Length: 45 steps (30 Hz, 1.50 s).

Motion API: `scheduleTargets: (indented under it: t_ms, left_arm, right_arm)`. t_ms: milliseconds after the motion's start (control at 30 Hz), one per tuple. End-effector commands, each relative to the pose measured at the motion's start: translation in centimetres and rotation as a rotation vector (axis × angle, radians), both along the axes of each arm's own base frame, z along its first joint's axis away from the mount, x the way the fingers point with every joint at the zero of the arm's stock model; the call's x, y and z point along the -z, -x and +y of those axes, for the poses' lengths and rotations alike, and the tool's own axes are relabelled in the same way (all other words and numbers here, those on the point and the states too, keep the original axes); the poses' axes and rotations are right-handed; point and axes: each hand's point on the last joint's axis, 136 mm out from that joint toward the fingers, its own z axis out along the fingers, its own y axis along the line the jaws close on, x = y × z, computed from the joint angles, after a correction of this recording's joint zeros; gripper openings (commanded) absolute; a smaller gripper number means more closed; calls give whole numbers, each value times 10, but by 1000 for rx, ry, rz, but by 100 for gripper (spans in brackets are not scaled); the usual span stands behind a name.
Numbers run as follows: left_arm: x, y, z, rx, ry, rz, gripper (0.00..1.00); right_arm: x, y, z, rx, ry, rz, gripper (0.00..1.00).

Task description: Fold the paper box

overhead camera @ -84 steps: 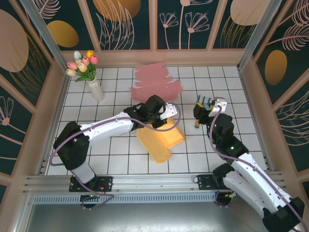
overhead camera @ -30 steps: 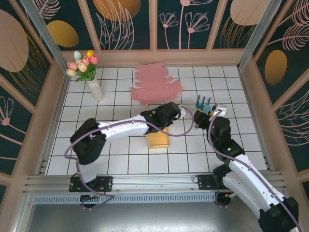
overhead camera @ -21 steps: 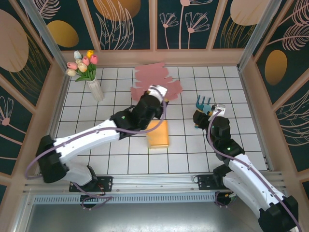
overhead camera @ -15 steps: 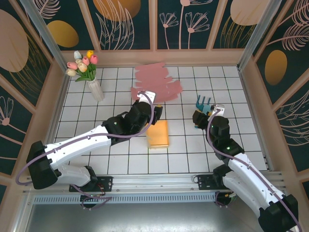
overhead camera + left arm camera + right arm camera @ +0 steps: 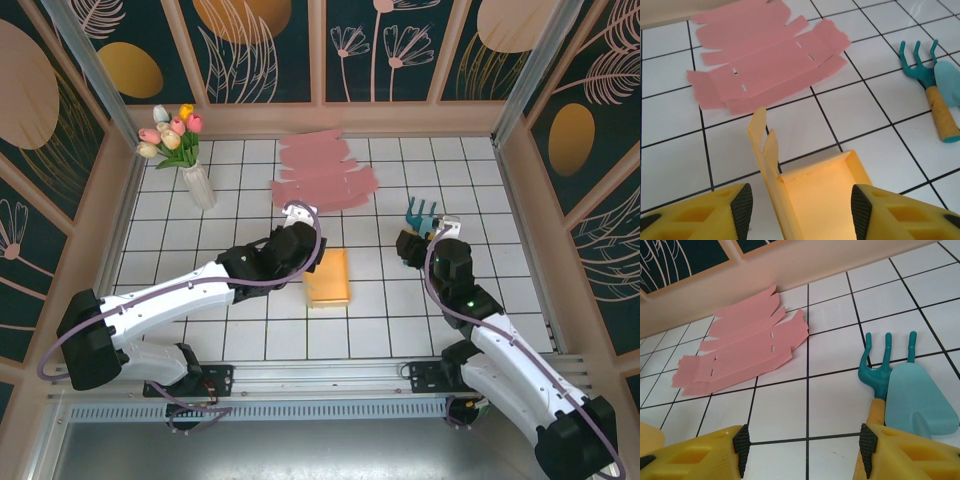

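Left gripper (image 5: 801,207) wide, empty, jaws straddling box (image 5: 327,278) mid-table (image 5: 250,340). Flap (image 5: 760,131) stands up, probably next to tuck. Right gripper (image 5: 802,447) wide, empty, parked by rake (image 5: 880,365), clear of box.

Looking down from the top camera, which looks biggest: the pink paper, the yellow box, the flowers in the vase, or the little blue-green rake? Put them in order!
1. pink paper
2 and 3. flowers in the vase and yellow box: too alike to rank
4. blue-green rake
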Motion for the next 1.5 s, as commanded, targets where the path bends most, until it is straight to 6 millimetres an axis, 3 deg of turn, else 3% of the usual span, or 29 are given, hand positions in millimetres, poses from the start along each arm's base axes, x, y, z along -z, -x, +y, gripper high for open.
scheduleTargets:
  t_ms: [0,100,300,500,600,733,833,933,1067,1300,1467]
  left_arm:
    - [21,8,9,-2,-61,59,55]
    - [28,9,10,6,-86,72,49]
    - [36,6,2,30,-120,83,25]
    - [18,-8,-8,48,-159,12,0]
    - [-5,-19,-12,96,-231,-97,0]
    - [-29,-21,-24,295,-402,-231,0]
    - [-36,-11,-33,493,-508,-338,0]
    - [-45,5,-42,674,-539,-468,0]
    - [-65,22,-47,793,-526,-572,0]
    - [-78,37,-43,878,-527,-612,0]
    - [-75,35,-32,856,-587,-640,0]
  right_arm:
    - [-8,-3,2,-14,-11,-35,63]
    - [-7,-3,3,-17,-14,-33,63]
    - [-7,-2,4,-25,-14,-32,63]
    - [-6,-2,10,-60,-16,-37,63]
    - [-6,-3,14,-82,-16,-37,63]
    - [-13,-1,30,-181,4,-71,63]
    - [-30,5,48,-307,20,-156,63]
    - [-58,23,78,-529,66,-340,63]
    - [-78,29,88,-612,200,-541,63]
    - [-71,25,112,-810,493,-703,60]
    - [-47,43,129,-1059,684,-770,61]
